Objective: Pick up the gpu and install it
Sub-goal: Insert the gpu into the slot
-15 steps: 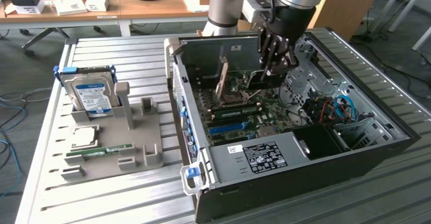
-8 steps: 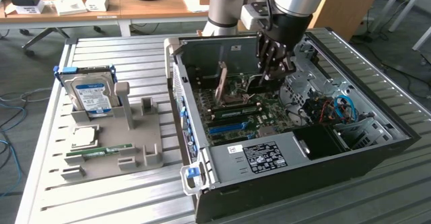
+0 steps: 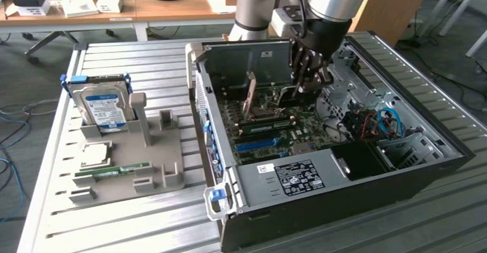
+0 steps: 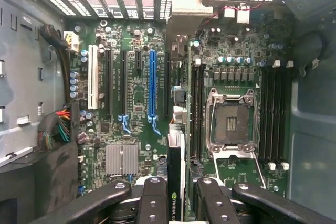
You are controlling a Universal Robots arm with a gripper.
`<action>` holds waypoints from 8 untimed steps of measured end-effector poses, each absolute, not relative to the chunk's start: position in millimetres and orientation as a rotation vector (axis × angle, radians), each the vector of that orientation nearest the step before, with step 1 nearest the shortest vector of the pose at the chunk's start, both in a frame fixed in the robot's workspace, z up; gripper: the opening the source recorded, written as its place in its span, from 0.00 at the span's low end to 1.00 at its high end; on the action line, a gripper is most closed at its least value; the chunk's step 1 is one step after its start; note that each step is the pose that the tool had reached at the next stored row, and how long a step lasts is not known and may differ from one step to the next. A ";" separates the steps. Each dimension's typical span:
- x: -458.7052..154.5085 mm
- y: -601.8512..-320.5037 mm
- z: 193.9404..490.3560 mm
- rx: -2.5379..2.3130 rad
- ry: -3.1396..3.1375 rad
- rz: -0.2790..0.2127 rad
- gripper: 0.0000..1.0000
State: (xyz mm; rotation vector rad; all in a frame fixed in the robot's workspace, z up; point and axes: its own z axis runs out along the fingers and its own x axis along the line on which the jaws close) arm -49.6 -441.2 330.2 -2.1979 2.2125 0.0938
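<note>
The gpu (image 4: 176, 153) shows edge-on in the wrist view as a slim dark card with a green logo near my fingers. My gripper (image 4: 177, 184) is shut on it, with black fingers (image 4: 152, 198) on either side. The card hangs over the motherboard, between the blue expansion slot (image 4: 153, 87) and the memory slots (image 4: 197, 108), lined up with a black slot beside the blue one. Whether it touches that slot I cannot tell. In the exterior view my gripper (image 3: 308, 82) reaches down into the open computer case (image 3: 426, 133), near its back wall.
An open processor socket (image 4: 231, 124) lies beside the memory slots. A cable bundle (image 4: 58, 129) sits by the case wall. Outside the case, at the exterior view's left, a grey holder (image 3: 163, 167) carries a hard drive (image 3: 106, 107), a processor (image 3: 95, 153) and a green memory stick (image 3: 114, 170).
</note>
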 end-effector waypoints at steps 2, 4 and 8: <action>-49.5 -442.9 330.2 -2.198 2.212 0.094 0.26; -49.6 -445.3 330.3 -2.198 2.212 0.094 0.26; -50.1 -450.5 330.2 -2.198 2.212 0.094 0.26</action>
